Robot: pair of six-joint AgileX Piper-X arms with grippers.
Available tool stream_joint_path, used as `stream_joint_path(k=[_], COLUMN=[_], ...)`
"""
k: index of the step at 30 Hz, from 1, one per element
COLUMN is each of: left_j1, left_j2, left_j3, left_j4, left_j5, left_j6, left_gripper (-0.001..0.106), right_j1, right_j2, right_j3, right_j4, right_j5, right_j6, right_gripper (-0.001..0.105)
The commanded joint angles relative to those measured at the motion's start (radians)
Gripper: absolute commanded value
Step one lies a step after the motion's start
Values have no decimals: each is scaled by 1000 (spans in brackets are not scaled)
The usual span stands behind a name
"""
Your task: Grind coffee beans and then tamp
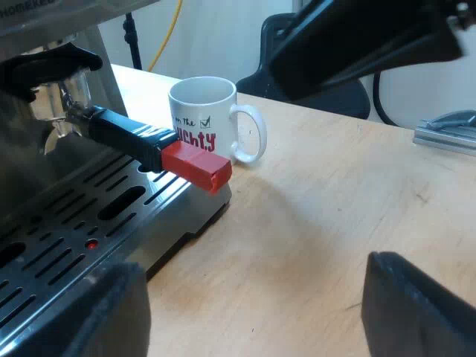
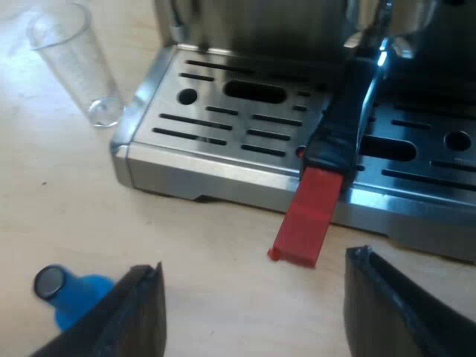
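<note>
Black fingers of the left gripper (image 1: 256, 312) stand closest, spread wide with nothing between them, over the wooden table (image 1: 335, 216) just beside the edge of the drip tray (image 1: 89, 223). The right gripper (image 2: 260, 312) is likewise spread wide and empty. Its two fingers straddle bare table just in front of the red end (image 2: 305, 219) of the holder (image 2: 343, 119).

Largest of all is the espresso machine (image 2: 260, 30) — its steel drip tray with a slotted top sits on the table, and the left wrist view shows the group head above it. Next in size is the mug (image 1: 204, 111), white with red lettering, standing upright on the table beyond the red end. Its ear is turned away from the machine, and I cannot tell whether the mug and the red end touch.

The metal holder is locked into the machine's front. Its dark handle (image 1: 123, 135) reaches out over the slotted tray, and the red end juts past the tray's edge above the table.

The clear measuring glass (image 2: 74, 63) stands on the table near a corner of the drip tray, apart from it. Smallest is the blue tamper (image 2: 78, 297), standing upright on the table with its grey flat face toward the camera. It is just beside one finger of the right gripper — I cannot tell whether they touch.
</note>
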Motion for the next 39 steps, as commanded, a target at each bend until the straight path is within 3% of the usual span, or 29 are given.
stream_joint_path(k=[1,18,39], left_j1=[-5,-5,-5], left_j2=[-7,-7,-7], left_j3=[-2,-2,-2], left_j4=[-9,-9,-9], left_j5=[5,5,12], left_j6=[-12,-12,-12], left_gripper=[62,62,62], right_j1=[-33,-196,-242], right_j2=[14,112,275], right_j3=[-25,-32,-32], right_j4=[16,14,-100], right_j5=[-37,-200,-205], right_j6=[-5,42,42], right_gripper=[55,55,55])
